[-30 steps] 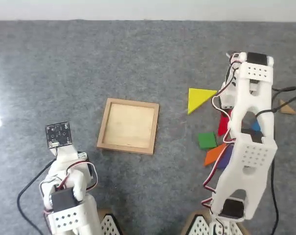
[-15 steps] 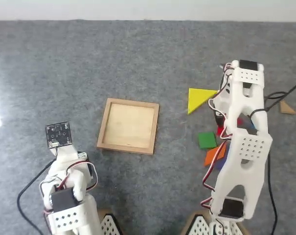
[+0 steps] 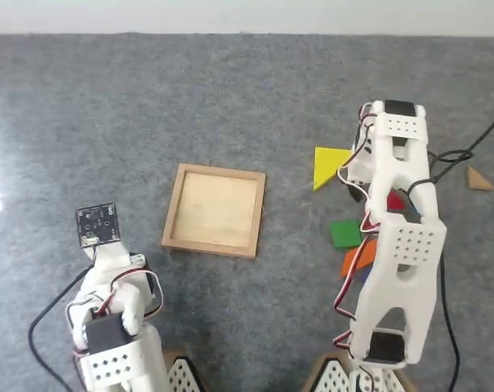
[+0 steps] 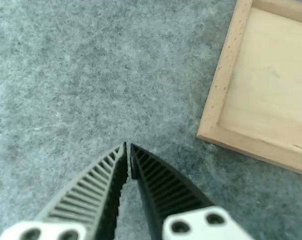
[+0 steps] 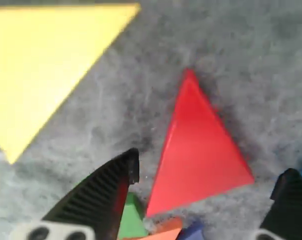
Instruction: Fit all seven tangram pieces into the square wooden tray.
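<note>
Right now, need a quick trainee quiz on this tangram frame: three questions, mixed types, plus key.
1. How many pieces lie in the tray?
2. The right gripper is open. In its wrist view, what colour is the piece it straddles? A yellow, B red, C green.
3. Fill in: the left gripper is ___ (open or shut).

Key: 1. 0, the tray is bare. 2. B, the red triangle. 3. shut.
</note>
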You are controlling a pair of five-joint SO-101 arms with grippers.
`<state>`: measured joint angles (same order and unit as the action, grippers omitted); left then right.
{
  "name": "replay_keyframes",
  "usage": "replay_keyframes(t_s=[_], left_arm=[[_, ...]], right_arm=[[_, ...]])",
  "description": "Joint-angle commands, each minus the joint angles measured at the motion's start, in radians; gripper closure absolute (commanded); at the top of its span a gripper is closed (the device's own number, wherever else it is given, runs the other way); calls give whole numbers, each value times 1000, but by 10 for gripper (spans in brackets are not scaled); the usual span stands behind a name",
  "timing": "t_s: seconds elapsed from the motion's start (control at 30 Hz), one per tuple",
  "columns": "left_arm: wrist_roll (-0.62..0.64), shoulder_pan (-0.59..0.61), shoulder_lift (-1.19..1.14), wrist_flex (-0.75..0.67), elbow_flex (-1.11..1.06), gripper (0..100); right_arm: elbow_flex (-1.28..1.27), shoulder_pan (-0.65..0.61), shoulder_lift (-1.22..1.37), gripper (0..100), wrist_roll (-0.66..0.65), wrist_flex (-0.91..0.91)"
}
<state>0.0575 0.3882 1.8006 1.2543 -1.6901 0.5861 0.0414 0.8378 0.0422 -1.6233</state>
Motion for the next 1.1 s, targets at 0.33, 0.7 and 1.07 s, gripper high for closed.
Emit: replay_keyframes(t_s=[0.33, 0.7, 1.07], left_arm=[[-5, 5, 17, 8, 7, 986], [-5, 5, 17, 8, 7, 986], [-5, 5, 17, 8, 7, 986]], right_arm=[[35, 24, 35, 589, 52, 7], [40, 24, 54, 614, 52, 2], [40, 39, 58, 718, 54, -1]])
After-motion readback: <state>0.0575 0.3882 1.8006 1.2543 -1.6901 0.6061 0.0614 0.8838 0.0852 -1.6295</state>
